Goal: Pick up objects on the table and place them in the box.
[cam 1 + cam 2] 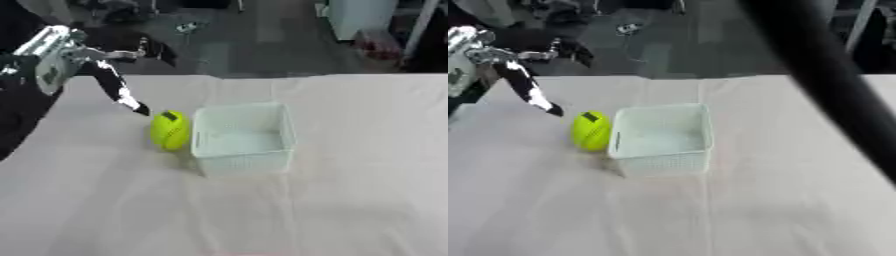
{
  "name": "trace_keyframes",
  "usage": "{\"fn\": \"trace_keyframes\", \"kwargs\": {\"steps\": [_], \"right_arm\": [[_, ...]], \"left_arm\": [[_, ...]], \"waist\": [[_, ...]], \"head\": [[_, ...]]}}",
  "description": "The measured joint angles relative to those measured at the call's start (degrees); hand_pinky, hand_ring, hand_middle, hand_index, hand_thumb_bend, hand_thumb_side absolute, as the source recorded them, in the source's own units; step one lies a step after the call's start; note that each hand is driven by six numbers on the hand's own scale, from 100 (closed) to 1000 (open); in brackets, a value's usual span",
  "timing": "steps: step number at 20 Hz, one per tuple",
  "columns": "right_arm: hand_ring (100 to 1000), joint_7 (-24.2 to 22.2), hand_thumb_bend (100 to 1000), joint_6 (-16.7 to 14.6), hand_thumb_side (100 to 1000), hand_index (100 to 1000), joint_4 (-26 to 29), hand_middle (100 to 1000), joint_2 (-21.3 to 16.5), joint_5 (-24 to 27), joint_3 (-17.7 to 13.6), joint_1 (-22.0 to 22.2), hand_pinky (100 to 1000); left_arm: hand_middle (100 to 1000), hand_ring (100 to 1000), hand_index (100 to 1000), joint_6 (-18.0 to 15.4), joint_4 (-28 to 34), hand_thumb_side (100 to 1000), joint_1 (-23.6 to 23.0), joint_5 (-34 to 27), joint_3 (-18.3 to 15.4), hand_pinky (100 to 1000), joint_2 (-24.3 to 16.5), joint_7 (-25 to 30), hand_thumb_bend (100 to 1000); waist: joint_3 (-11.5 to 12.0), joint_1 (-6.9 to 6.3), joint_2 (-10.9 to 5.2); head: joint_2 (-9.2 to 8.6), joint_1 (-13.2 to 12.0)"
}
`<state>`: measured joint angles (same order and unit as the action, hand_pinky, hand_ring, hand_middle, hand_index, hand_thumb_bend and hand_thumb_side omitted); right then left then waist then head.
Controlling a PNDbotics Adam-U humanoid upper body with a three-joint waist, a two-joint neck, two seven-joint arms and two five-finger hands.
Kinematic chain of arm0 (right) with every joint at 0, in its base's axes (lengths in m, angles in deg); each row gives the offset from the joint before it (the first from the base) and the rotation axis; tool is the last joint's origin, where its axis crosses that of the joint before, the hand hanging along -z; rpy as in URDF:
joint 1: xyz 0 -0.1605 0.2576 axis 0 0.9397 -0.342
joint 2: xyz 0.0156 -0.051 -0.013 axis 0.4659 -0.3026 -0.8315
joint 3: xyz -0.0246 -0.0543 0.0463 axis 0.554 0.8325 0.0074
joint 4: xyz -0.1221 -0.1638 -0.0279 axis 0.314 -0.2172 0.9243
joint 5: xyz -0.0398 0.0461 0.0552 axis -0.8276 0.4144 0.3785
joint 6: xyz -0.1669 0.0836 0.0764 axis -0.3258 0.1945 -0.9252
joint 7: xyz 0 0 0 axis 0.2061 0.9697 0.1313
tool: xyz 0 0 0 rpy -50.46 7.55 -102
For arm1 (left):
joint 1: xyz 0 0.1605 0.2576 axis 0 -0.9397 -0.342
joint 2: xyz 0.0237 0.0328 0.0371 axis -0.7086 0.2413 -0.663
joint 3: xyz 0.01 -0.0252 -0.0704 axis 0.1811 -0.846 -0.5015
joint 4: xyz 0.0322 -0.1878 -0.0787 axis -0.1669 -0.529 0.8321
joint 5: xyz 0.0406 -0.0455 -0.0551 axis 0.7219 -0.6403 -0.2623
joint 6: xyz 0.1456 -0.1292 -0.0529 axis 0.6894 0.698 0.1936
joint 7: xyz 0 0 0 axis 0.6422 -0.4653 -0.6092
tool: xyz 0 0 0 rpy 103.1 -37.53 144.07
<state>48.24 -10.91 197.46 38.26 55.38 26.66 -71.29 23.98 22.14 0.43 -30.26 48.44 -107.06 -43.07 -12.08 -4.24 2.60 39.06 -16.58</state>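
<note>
Pale cloth-covered table [350, 200] | yellow-green ball [170, 130] touching the left wall of the white box [242, 136] | left hand [112, 80] up-left of box — fingers straight, holding nothing, tips well above ball height | right hand unseen, so left is nearer.

one yellow-green ball [170, 130] – one pale mesh box [242, 138].

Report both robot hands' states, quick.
Left robot hand: open, fingers straight, fingertips well above the yellow-green ball's height, holding nothing.
Right robot hand: not in view; only a dark blurred arm crosses the right eye view.
</note>
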Motion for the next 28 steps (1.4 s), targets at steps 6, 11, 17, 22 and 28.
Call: {"fn": "trace_keyframes", "kwargs": {"steps": [6, 11, 17, 22, 28], "right_arm": [[451, -0.12, 100, 1.40, 973, 683, 0.01, 512, -0.90, 2.17, -0.69, -2.65, 219], [452, -0.37, 100, 2.45, 973, 680, 0.01, 511, -0.92, 3.62, -1.04, -3.88, 220], [452, -0.28, 100, 3.05, 973, 681, 0.01, 511, -0.92, 4.68, -1.70, -4.09, 222], [452, -0.16, 100, 3.18, 971, 680, 0.01, 511, -0.93, 4.95, -1.76, -4.10, 221], [451, -0.44, 100, 3.10, 971, 679, 0.01, 512, -0.93, 4.96, -1.78, -4.07, 219]], "left_arm": [[892, 875, 916, 0.75, -1.97, 683, 0.05, 3.42, 1.24, 961, 1.20, 0.75, 601], [903, 894, 927, 1.17, -3.46, 698, 0.05, 6.18, 2.05, 982, 2.69, 1.18, 622], [910, 910, 936, 1.89, -5.59, 718, 0.05, 11.02, 3.12, 1000, 4.45, 1.89, 638], [928, 939, 956, 1.92, -7.58, 707, 0.04, 16.26, 3.57, 1000, 5.22, 1.93, 683], [945, 946, 970, 0.87, -9.80, 722, -0.95, 22.77, 3.08, 1000, 5.23, 0.88, 673]], "waist": [[-1.65, -0.61, 0.32], [-2.54, -0.70, 0.52], [-2.89, -0.75, 0.64], [-2.84, -0.75, 0.64], [-2.48, -0.65, 0.64]], "head": [[0.51, -1.43], [0.39, -1.95], [-0.09, -2.16], [-0.43, -2.19], [-0.60, -2.68]]}}
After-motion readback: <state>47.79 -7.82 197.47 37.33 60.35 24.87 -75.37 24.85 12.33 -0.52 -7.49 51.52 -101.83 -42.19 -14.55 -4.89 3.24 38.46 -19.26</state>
